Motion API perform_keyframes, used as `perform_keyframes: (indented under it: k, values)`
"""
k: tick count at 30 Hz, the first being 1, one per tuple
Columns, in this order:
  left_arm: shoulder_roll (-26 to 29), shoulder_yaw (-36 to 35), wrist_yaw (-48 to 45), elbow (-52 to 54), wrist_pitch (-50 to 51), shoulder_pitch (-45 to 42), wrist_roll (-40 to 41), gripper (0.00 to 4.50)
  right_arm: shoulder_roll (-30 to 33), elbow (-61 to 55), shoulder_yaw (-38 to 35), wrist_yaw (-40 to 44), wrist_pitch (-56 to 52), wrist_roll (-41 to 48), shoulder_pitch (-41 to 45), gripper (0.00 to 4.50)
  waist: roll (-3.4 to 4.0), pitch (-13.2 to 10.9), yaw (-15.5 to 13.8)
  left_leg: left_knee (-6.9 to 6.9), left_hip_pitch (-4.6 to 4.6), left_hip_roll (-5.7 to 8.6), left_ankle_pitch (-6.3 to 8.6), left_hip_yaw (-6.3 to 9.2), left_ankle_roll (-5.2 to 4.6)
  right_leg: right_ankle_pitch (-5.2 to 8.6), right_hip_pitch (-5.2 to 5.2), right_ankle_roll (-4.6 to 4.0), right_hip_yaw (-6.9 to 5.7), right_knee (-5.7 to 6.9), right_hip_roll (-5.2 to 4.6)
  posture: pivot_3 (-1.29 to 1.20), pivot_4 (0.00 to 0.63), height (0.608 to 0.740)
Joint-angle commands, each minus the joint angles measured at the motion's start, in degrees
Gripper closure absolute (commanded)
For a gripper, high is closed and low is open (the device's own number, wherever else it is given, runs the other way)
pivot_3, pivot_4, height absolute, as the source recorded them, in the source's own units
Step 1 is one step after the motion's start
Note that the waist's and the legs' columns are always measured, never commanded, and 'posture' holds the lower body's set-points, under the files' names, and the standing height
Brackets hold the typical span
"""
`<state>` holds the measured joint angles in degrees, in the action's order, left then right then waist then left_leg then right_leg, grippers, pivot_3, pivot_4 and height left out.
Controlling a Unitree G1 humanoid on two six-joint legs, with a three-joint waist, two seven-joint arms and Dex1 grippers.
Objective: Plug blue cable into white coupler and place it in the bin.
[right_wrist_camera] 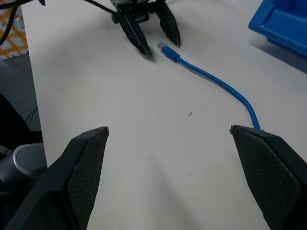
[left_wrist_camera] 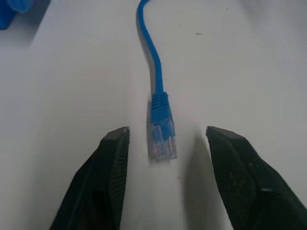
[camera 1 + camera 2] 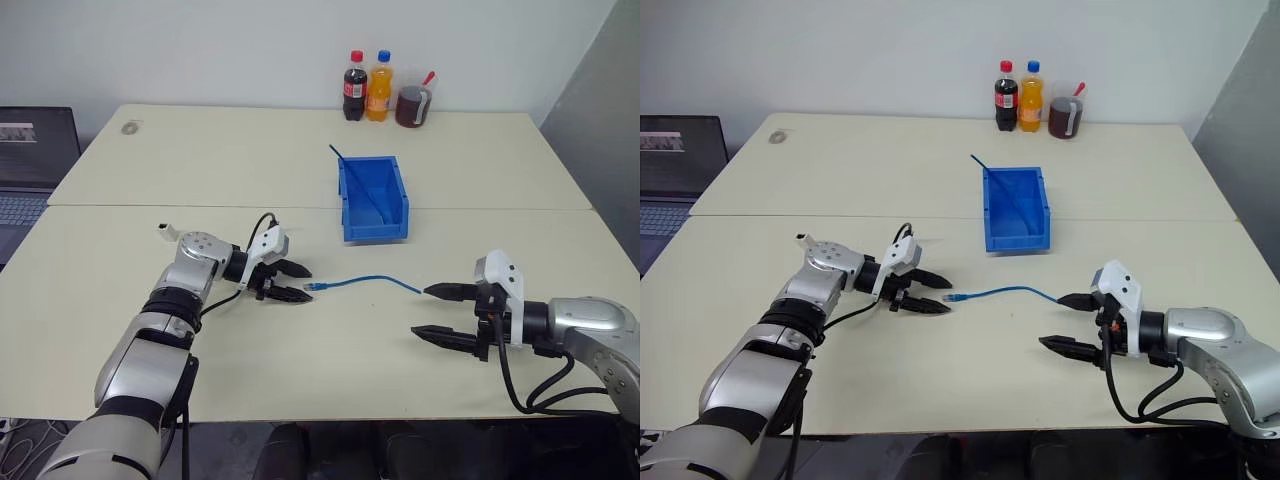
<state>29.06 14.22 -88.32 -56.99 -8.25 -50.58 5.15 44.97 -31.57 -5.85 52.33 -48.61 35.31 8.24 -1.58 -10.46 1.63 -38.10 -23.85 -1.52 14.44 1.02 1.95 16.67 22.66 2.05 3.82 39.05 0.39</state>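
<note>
- Across the whole scene runs a cream table [image 3: 300, 180], made of two tops butted along a seam; a laptop [image 3: 35, 165] sits off its left edge.
- Across the seam, near the middle of the table, stands the bin [image 3: 373, 200], bright blue with its low lip facing the robot; a thin dark-blue strand [image 3: 352, 173] leans out over its back left corner; I can see nothing else inside it.
- At the far edge stand a cola bottle [image 3: 355, 87], an orange soda bottle [image 3: 379, 87] and a jug of dark drink [image 3: 413, 104], close together in a row.
- On the near half of the table the left gripper [image 3: 290, 281] points right, low over the surface; its fingers [image 2: 108, 177] are partly spread, one on each side of the cable's plug with a gap on both sides, so nothing is clasped.
- At the right, the right gripper [image 3: 440, 312] points left, its fingers [image 1: 86, 167] spread wide and empty; one fingertip sits just beside the cable's right end.
- Between the two grippers lies the blue cable [image 3: 365, 281], flat on the table in a shallow curve, in front of the bin and apart from it; its clear plug [image 2: 161, 139] lies between the left fingertips.
- Near the left arm's wrist sits a tiny white block [image 3: 165, 231] on the table; it may be the white coupler, but it is too small to tell.
</note>
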Motion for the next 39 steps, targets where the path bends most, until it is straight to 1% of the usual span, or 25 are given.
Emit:
perform_keyframes:
  k: [1, 4, 6, 7, 8, 13, 15, 16, 18, 19, 21, 22, 24, 25, 28, 29, 31, 33, 35, 39]
  values:
    - [-1.0, 0.7, -2.4, -1.8, -1.4, 0.4, -2.2, 2.68, 0.7, -2.0, -1.7, -1.1, 0.1, 1.5, -0.1, 0.17, 0.00, 0.0, 0.0, 0.00, 0.00, 0.00, 0.00, 0.03, 0.00, 0.00, 0.00, 0.00, -0.02, 0.01, 0.01, 0.00, 0.150, 0.740]
    - [-0.9, 1.0, -3.0, -2.3, -2.0, 0.6, -2.9, 3.42, 0.9, -2.0, -1.6, -1.3, 0.3, 1.7, -0.3, 0.17, 0.01, 0.0, 0.0, 0.00, 0.00, -0.01, 0.00, 0.10, 0.00, 0.00, -0.01, 0.00, -0.06, 0.01, 0.03, 0.00, 0.150, 0.740]
    - [-0.5, 0.9, -2.9, -2.8, -2.5, 0.6, -3.5, 3.81, 1.1, -1.8, -1.6, -1.5, 0.4, 1.8, -0.3, 0.17, 0.01, 0.0, 0.0, 0.01, 0.00, -0.01, 0.00, 0.13, 0.00, 0.00, -0.01, 0.00, -0.07, 0.01, 0.03, 0.00, 0.150, 0.740]
    - [-0.4, 0.9, -2.8, -3.0, -2.8, 0.5, -3.7, 4.13, 1.2, -1.8, -1.6, -1.5, 0.5, 1.8, -0.3, 0.17, 0.01, 0.0, 0.0, 0.01, 0.00, -0.01, 0.00, 0.14, 0.00, 0.00, -0.02, 0.00, -0.07, 0.01, 0.03, 0.00, 0.150, 0.740]
    - [-0.2, 0.6, -2.4, -3.3, -2.9, 0.4, -3.7, 4.23, 1.2, -1.7, -1.4, -1.6, 0.6, 1.8, -0.2, 0.17, 0.01, 0.0, 0.0, 0.01, 0.00, -0.01, 0.00, 0.15, 0.00, 0.00, -0.02, 0.00, -0.07, 0.01, 0.03, 0.00, 0.150, 0.740]
    - [-0.3, -2.0, 0.8, -3.0, -1.8, 0.0, -2.3, 4.24, 0.5, -2.5, -0.3, -3.0, 0.6, 2.0, -0.1, 0.17, 0.01, 0.0, 0.1, 0.00, 0.04, -0.02, -0.01, 0.19, -0.01, 0.00, -0.05, 0.00, -0.10, 0.05, 0.03, 0.00, 0.150, 0.740]
    - [-0.8, -4.2, 2.6, 0.8, 4.0, -0.1, 0.3, 4.24, -1.6, -4.1, -0.3, -5.6, -1.6, 4.3, -0.3, 0.17, 0.01, 0.0, 0.1, 0.00, 0.04, -0.02, -0.01, 0.23, -0.01, 0.00, -0.05, -0.01, -0.13, 0.08, 0.04, 0.00, 0.150, 0.740]
    - [-1.1, -5.7, 2.9, 4.0, 9.3, -0.1, 2.5, 4.24, -3.1, -4.7, -0.5, -7.2, -3.0, 6.0, -0.3, 0.17, 0.01, 0.0, 0.1, 0.00, 0.04, -0.03, -0.01, 0.26, -0.01, 0.00, -0.05, -0.01, -0.15, 0.11, 0.05, 0.00, 0.150, 0.740]
    - [-1.7, -10.3, 6.1, 18.5, 28.7, 1.6, 11.4, 4.24, -9.2, -5.3, -1.4, -13.4, -7.9, 12.5, -0.1, 0.17, 0.00, 0.0, 0.2, -0.02, 0.00, -0.08, -0.02, 0.35, -0.02, -0.01, -0.04, -0.02, -0.23, 0.16, 0.09, 0.00, 0.150, 0.740]
    - [-1.7, -12.5, 8.5, 27.8, 38.6, 3.8, 16.5, 4.24, -12.3, -4.8, -1.4, -16.2, -10.0, 15.6, 0.3, 0.17, -0.01, 0.0, 0.2, -0.03, -0.03, -0.18, -0.03, 0.41, -0.01, -0.01, -0.03, -0.02, -0.26, 0.18, 0.10, 0.00, 0.150, 0.740]
    - [-1.9, -16.0, 14.1, 43.9, 53.2, 8.8, 25.0, 4.24, -17.2, -2.4, -1.2, -20.0, -13.0, 19.2, 1.6, 0.17, 0.01, 0.0, 0.3, -0.03, -0.07, -0.42, -0.03, 0.46, 0.00, 0.01, 0.02, -0.05, -0.26, 0.30, 0.02, 0.00, 0.150, 0.740]
    - [-2.9, -18.5, 18.3, 51.2, 60.5, 11.3, 30.1, 4.24, -19.1, 0.1, -0.8, -20.9, -14.4, 20.7, 3.1, 0.17, 0.02, 0.0, 0.4, -0.03, -0.06, -0.38, -0.04, 0.43, 0.01, 0.06, 0.05, -0.08, -0.22, 0.41, -0.06, 0.00, 0.150, 0.740]
    - [-4.4, -22.3, 24.5, 61.0, 70.9, 15.1, 37.8, 4.24, -21.2, 4.0, -0.8, -21.9, -16.7, 23.2, 6.3, 0.17, 0.05, 0.0, 0.7, -0.02, 0.00, -0.29, -0.05, 0.34, 0.04, 0.08, 0.03, -0.06, -0.14, 0.44, -0.31, 0.00, 0.150, 0.740]
    - [-4.9, -23.7, 26.6, 64.3, 74.4, 16.5, 40.6, 4.24, -21.7, 5.4, -1.0, -22.3, -17.6, 24.3, 7.7, 0.17, 0.06, 0.0, 0.8, -0.03, 0.02, -0.22, -0.06, 0.34, 0.05, 0.08, 0.04, -0.06, -0.15, 0.45, -0.38, 0.00, 0.150, 0.740]
    - [-4.9, -24.8, 30.8, 70.9, 79.8, 21.3, 45.7, 4.24, -23.1, 11.2, -3.6, -24.2, -20.9, 30.3, 14.0, 0.17, 0.06, 0.0, 1.0, -0.04, 0.14, -0.14, -0.14, 0.33, 0.17, 0.08, 0.01, -0.05, -0.14, 0.63, -0.40, 0.00, 0.150, 0.740]
    - [-4.4, -24.6, 31.3, 72.1, 80.4, 22.9, 46.5, 4.24, -23.3, 13.5, -4.9, -25.1, -22.5, 34.0, 16.2, 0.17, 0.05, 0.0, 1.1, -0.04, 0.20, -0.12, -0.19, 0.34, 0.21, 0.08, 0.00, -0.05, -0.14, 0.74, -0.36, 0.00, 0.150, 0.740]
    - [-3.3, -24.3, 32.0, 73.1, 80.8, 25.2, 47.7, 4.24, -22.2, 16.8, -6.1, -24.6, -25.7, 39.4, 19.5, 0.17, 0.05, 0.0, 1.0, -0.03, 0.32, -0.09, -0.26, 0.34, 0.19, 0.08, -0.05, -0.05, -0.13, 0.84, -0.29, 0.00, 0.150, 0.740]
    - [-2.8, -24.2, 32.7, 73.2, 80.6, 26.2, 48.5, 4.24, -20.5, 18.4, -5.9, -23.6, -28.2, 42.8, 21.4, 0.17, 0.06, 0.0, 0.9, 0.01, 0.59, -0.09, -0.28, 0.37, 0.18, 0.09, -0.35, -0.06, -0.14, 0.81, -0.23, 0.00, 0.150, 0.740]
    - [-2.5, -24.1, 33.3, 72.9, 80.1, 26.3, 49.1, 4.24, -19.4, 19.1, -5.2, -23.4, -29.5, 44.9, 22.2, 0.17, 0.05, 0.0, 0.8, 0.06, 0.73, -0.08, -0.28, 0.34, 0.18, 0.10, -0.47, -0.06, -0.14, 0.72, -0.21, 0.00, 0.150, 0.740]
    - [-3.0, -23.7, 34.5, 72.2, 78.6, 25.7, 49.7, 4.24, -19.0, 18.3, -2.6, -23.5, -29.9, 44.6, 21.8, 0.17, 0.06, 0.0, 0.8, 0.13, 0.69, -0.08, -0.27, 0.26, 0.18, 0.10, -0.46, -0.05, -0.06, 0.52, -0.19, 0.00, 0.150, 0.740]
